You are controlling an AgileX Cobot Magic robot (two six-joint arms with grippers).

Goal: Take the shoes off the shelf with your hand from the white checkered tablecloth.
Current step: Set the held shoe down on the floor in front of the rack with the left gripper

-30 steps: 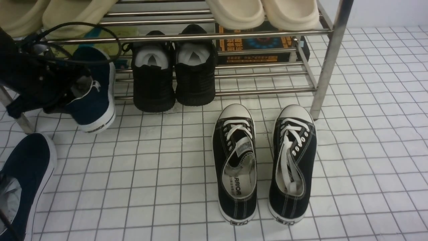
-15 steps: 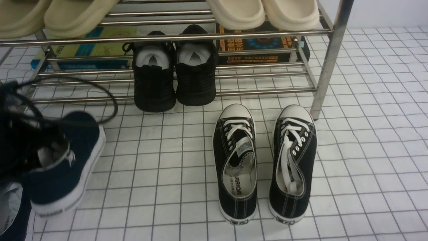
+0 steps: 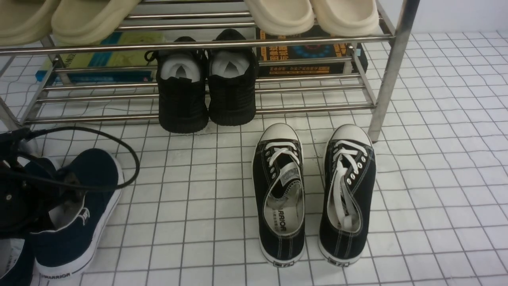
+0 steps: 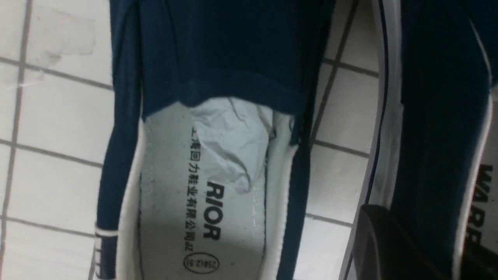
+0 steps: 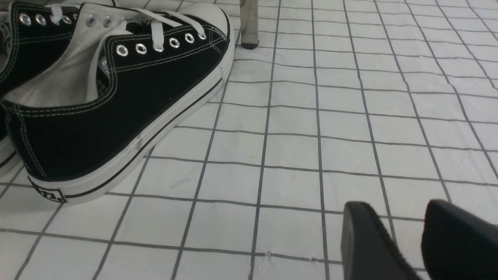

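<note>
Before the left end of the rack, two navy shoes are seen side by side, one's side wall straddled by the left pincer, whether clamped cannot be told; the right pincer is spread.

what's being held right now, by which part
The left gripper straddles a navy slip-on's side wall at the opening; whether it grips cannot be told. The right gripper holds nothing.
</note>
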